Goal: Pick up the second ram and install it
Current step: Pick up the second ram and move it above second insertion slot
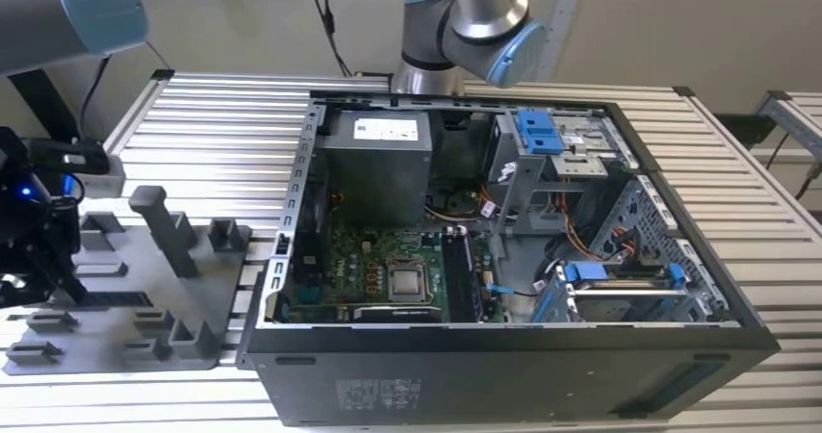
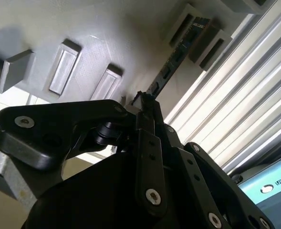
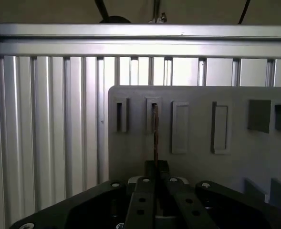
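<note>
The second ram shows edge-on as a thin dark strip in both wrist views. Its far end stands between two grey blocks of the tray, and its near end runs in between my fingertips. My gripper is shut on that near end, with the fingers pressed to either side of the stick. In the exterior view my gripper hangs over the grey tray at the far left, well apart from the open computer case.
The open case holds a green motherboard with a silver CPU chip, a grey power supply and blue drive brackets. Upright grey blocks stand on the tray. Everything rests on a ribbed aluminium table.
</note>
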`<state>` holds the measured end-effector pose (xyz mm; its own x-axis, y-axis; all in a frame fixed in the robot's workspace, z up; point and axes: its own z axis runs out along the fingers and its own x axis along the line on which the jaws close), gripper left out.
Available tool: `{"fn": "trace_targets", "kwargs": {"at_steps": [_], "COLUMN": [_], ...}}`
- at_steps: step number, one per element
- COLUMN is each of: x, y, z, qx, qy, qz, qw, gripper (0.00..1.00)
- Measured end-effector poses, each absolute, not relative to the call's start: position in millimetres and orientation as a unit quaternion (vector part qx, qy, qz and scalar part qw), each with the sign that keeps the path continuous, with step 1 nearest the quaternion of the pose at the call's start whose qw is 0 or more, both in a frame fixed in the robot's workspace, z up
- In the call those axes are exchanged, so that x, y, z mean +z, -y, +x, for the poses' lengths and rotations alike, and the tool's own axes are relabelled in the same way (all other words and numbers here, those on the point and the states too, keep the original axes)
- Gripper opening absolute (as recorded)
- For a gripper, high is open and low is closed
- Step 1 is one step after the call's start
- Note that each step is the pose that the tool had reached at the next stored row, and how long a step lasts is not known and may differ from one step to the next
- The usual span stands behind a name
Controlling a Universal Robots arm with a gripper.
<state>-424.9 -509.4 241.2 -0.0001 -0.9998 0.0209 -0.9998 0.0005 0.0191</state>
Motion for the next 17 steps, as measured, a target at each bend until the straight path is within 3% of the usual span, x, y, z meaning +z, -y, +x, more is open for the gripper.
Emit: {"fn": "trace_targets", "kwargs": {"at_steps": [17], "x": [271], "y": [509], "z": [-425], "qx": [0.001], "qy": [0.707], "qz": [0.707], "qw": [0.014], "gripper": [0.14]}}
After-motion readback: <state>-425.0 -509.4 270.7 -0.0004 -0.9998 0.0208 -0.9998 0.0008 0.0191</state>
